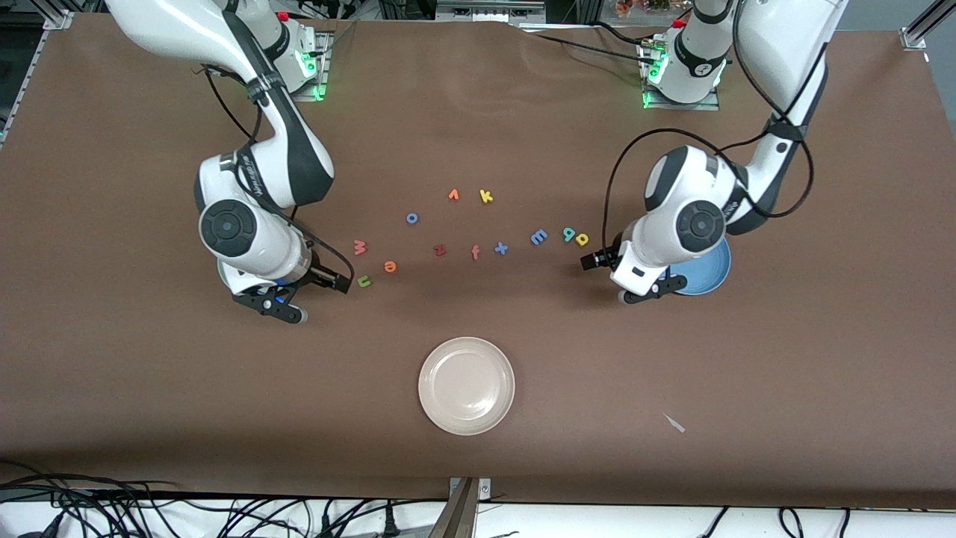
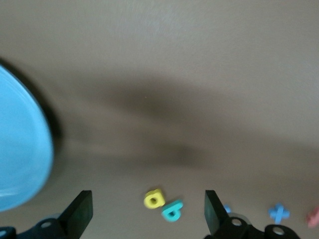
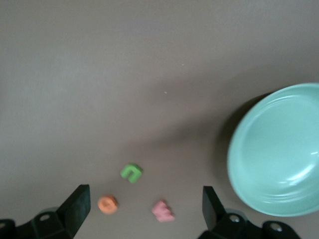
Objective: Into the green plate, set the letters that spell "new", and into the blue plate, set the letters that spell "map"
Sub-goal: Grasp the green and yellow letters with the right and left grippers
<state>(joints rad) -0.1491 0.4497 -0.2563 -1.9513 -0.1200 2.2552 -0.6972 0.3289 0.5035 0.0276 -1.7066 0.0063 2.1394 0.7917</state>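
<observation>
Two Franka arms hang over a brown surface (image 1: pixel 149 373) strewn with tiny foam letters. The right pincer (image 1: pixel 287 299) hovers with its fingers spread wide and empty, just beside the pale mint-green plate (image 3: pixel 276 154), which in the front view is almost wholly hidden under that arm's wrist. The olive-green "n" (image 1: pixel 364 282) lies on the surface just beside this pincer, toward the middle of the surface; the orange "e" (image 1: pixel 390 266) and the salmon-pink "w" (image 1: pixel 360 246) lie close by, each a little farther from the front camera. None of the three is in the plate.

The left pincer (image 1: pixel 648 293) also stands spread and holds nothing, over the edge of the medium-blue plate (image 1: pixel 709 273), which peeks out from under that arm. The yellow "p" (image 1: pixel 582 240) and the teal-green "a" (image 1: pixel 569 234) sit touching or nearly so, near this pincer and farther from the front camera than it; in the left wrist view they show between the two fingers. The light-blue "m" (image 1: pixel 538 237) lies just beside them, toward the middle. All three rest on the bare surface.

Between the two groups lie a dark red "z" (image 1: pixel 439 249), an orange "f" (image 1: pixel 475 252) and a blue "x" (image 1: pixel 501 247), with a yellow "k" (image 1: pixel 485 196) farther from the camera. A cream-white plate (image 1: pixel 467 385) sits empty nearest the camera.
</observation>
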